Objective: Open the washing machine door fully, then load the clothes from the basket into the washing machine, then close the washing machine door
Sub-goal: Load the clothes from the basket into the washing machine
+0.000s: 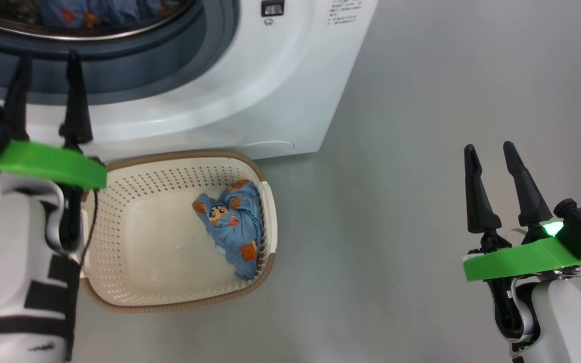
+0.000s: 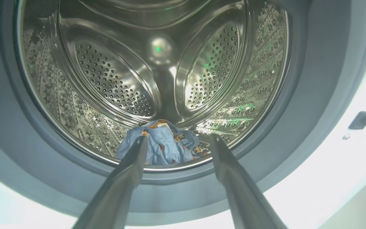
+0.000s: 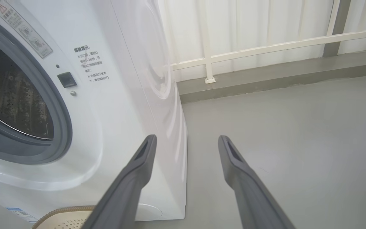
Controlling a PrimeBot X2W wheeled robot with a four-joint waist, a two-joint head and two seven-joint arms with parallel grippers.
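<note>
The white washing machine (image 1: 250, 101) stands with its mouth uncovered; its door is out of view. One piece of the clothes (image 2: 164, 144) lies at the front of the steel drum (image 2: 113, 73). My left gripper (image 2: 178, 140) is open and empty just outside the grey-blue seal (image 2: 176, 197), pointing into the drum; in the head view this left gripper (image 1: 48, 60) is at the upper left. Below it the cream basket (image 1: 134, 222) holds another light-blue garment (image 1: 235, 222) against its right wall. My right gripper (image 1: 489, 148) hangs open and empty over the floor, far right of the basket.
Grey floor (image 1: 421, 176) stretches to the right of the machine and basket. A white railing (image 3: 265, 47) on a low kerb runs behind the machine. The basket's rim (image 3: 62, 211) touches the machine's front base.
</note>
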